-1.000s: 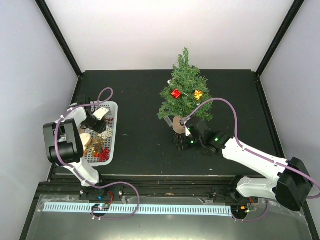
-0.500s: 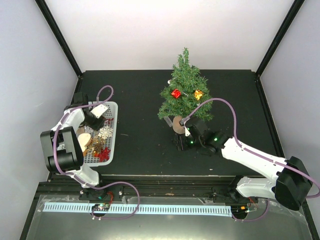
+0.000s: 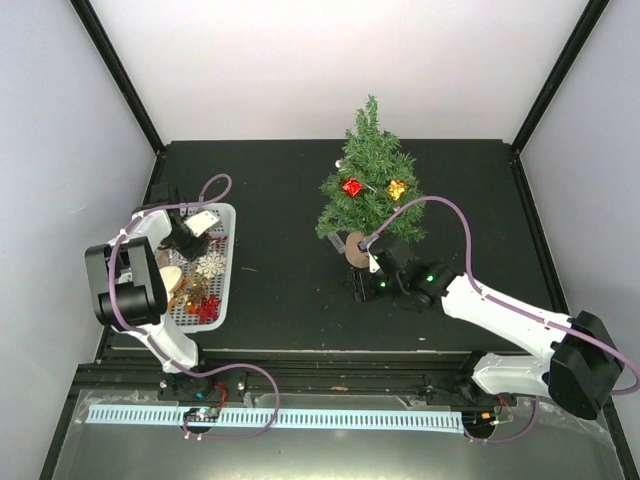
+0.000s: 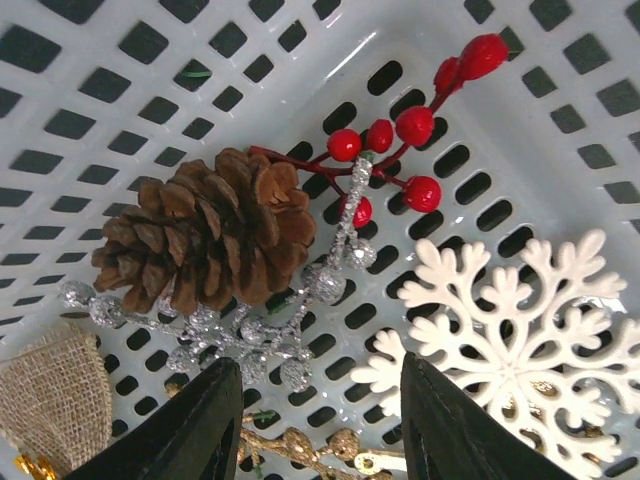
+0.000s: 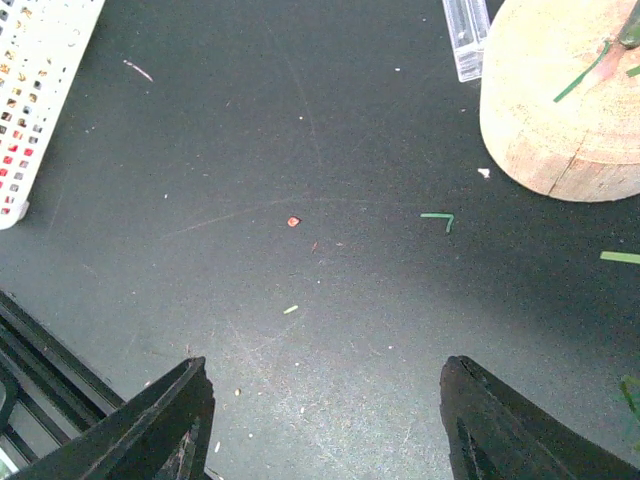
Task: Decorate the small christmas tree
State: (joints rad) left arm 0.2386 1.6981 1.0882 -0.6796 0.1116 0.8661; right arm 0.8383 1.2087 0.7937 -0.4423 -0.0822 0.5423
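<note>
The left arm's elbow has swung back up toward the far end of the basket (image 3: pixel 231 262) since half a second ago; the right arm has hardly shifted.

The white slotted basket lies well to the left of the tree (image 3: pixel 368 185), on the black table (image 3: pixel 280 200). In it lie a brown pine cone (image 4: pixel 205 240) wired to a spray of red berries (image 4: pixel 400 130) and a silver glitter sprig (image 4: pixel 260 335), a white snowflake (image 4: pixel 510 340) just beside them, a scrap of burlap (image 4: pixel 50 400), and a gold sprig (image 4: pixel 300 450) partly hidden by the fingers. The top view also shows a pale wooden disc (image 3: pixel 168 278) and a red ornament (image 3: pixel 208 308) at the near end.

The left gripper (image 4: pixel 318 365) hangs over the pine cone with its fingers parted and nothing held.

The tree stands upright right of the table's middle, toward the back. It is bushy, green and pointed, on a round tan stump (image 5: pixel 560 90). A red gift box (image 3: pixel 352 187) and a gold one (image 3: pixel 397 189) hang side by side on its front branches. A clear plastic piece (image 5: pixel 468 35) lies just left of the stump.

The right gripper (image 5: pixel 325 365) is just in front of the stump, jaws spread wide over bare table, empty.
</note>
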